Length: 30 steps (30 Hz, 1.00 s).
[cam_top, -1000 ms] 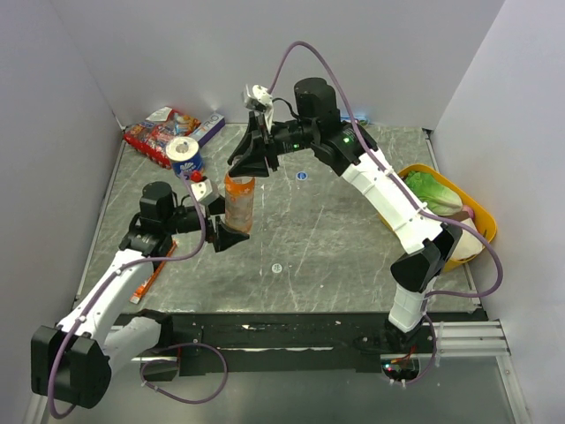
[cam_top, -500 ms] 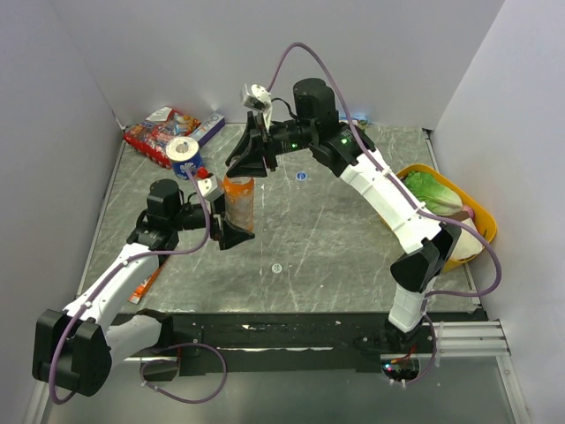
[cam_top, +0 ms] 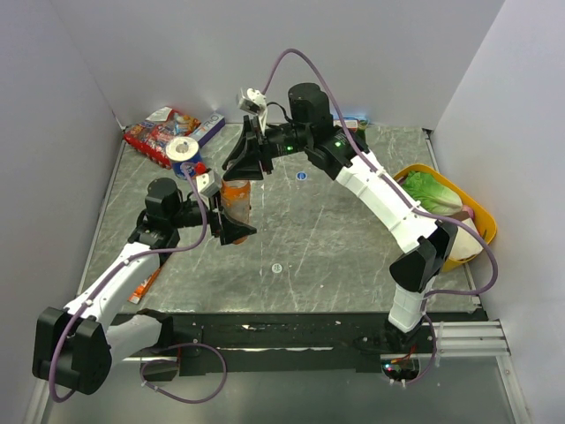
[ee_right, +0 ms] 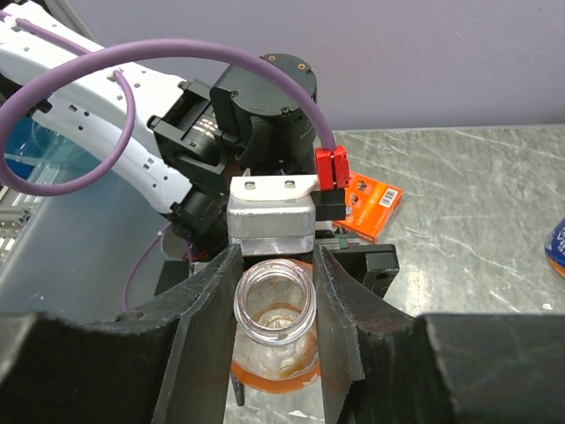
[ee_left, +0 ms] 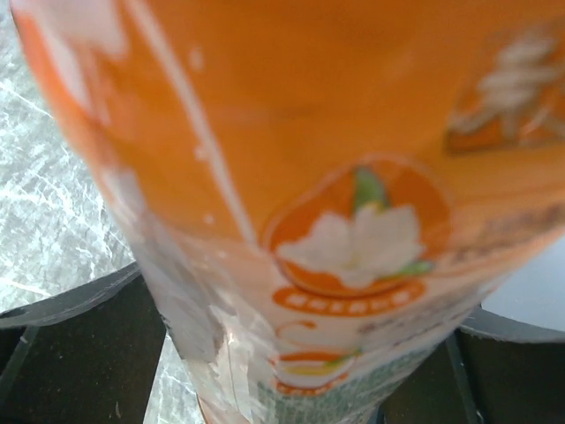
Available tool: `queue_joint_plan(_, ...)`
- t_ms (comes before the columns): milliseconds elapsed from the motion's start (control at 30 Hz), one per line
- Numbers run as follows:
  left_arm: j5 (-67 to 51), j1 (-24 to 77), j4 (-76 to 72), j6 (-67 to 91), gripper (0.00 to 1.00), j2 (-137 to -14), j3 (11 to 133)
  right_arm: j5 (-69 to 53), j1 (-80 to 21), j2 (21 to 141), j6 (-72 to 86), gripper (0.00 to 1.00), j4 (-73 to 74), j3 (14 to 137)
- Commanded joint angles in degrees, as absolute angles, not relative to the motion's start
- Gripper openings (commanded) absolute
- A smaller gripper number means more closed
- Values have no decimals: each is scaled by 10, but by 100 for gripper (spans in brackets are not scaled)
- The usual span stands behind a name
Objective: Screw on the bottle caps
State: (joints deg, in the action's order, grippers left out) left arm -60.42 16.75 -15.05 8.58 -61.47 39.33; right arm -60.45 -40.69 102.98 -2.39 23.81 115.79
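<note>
While the right gripper [ee_right: 274, 265] pinched the neck of the bottle [ee_left: 335, 177], its jaws set narrow on either side of the open mouth, the left gripper [cam_top: 231, 223] straddled the labelled body; whether it had bitten I could not tell. The bottle leaned between them, uncapped. Step, as I judged it: passing the bottle to the left. Next would come a firm left hold, then the right freed to fetch the blue cap [cam_top: 302, 176] or white cap [cam_top: 276, 267], both lying apart on the table [cam_top: 353, 238]. A blue-wrapped roll [cam_top: 184, 150] stood close behind, and the right fingers [ee_right: 340, 300] themselves barred the mouth.
</note>
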Motion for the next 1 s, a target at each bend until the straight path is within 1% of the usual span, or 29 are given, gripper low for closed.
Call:
queue_joint_plan(0, -621, 170, -131, 54, 85, -608, 410, -603, -411, 1021, -25, 12, 223, 1186)
queue_joint_plan(200, -611, 170, -130, 62, 82, -595, 399, -601, -409, 1020, -28, 13, 227, 1190)
queue_joint_plan(233, -611, 170, -130, 62, 81, -596, 400, -600, -409, 1019, -26, 13, 223, 1187)
queue_joint_plan(333, -609, 170, -131, 60, 71, -596, 402, -599, -410, 1017, -26, 19, 227, 1176)
queue_joint_plan(367, -608, 170, -131, 61, 62, -597, 403, -597, -410, 1013, -24, 32, 223, 1169)
queue_joint_plan(433, -608, 170, -126, 62, 57, -599, 406, -587, -408, 1009, -40, 44, 244, 1157)
queue_joint_plan(467, -606, 170, -123, 62, 57, -598, 405, -575, -406, 1008, -57, 54, 259, 1166)
queue_joint_plan(533, -592, 170, -101, 47, 56, -588, 402, -529, -385, 1000, -106, 66, 286, 1214)
queue_joint_plan(567, -581, 170, -92, 41, 56, -571, 396, -506, -376, 994, -122, 79, 304, 1238)
queue_joint_plan(600, -552, 170, -79, 33, 56, -562, 393, -481, -366, 987, -151, 83, 307, 1241)
queue_joint_plan(633, -538, 170, -66, 8, 55, -551, 389, -463, -348, 965, -170, 85, 309, 1238)
queue_joint_plan(667, -518, 170, -34, -15, 47, -534, 385, -454, -338, 954, -196, 86, 322, 1214)
queue_joint_plan(700, -505, 169, -17, -24, 45, -527, 384, -454, -329, 942, -244, 86, 328, 1194)
queue_joint_plan(733, -486, 168, -2, -59, 44, -520, 387, -459, -317, 918, -276, 82, 343, 1172)
queue_joint_plan(767, -478, 167, 52, -80, 40, -508, 393, -474, -317, 908, -315, 80, 368, 1136)
queue_joint_plan(800, -469, 167, 67, -95, 36, -500, 395, -481, -318, 900, -396, 77, 434, 1118)
queue_joint_plan(833, -447, 166, 80, -114, 31, -492, 395, -490, -321, 889, -439, 75, 469, 1101)
queue_joint_plan(867, -436, 164, 94, -122, 24, -474, 392, -490, -331, 884, -483, 71, 501, 1061)
queue_joint_plan(900, -428, 163, 97, -127, 23, -462, 389, -483, -342, 879, -550, 70, 542, 1036)
queue_joint_plan(933, -417, 162, 95, -132, 20, -451, 376, -478, -350, 866, -574, 70, 548, 1010)
queue_joint_plan(967, -409, 161, 92, -129, 15, -430, 368, -476, -365, 859, -602, 69, 555, 958)
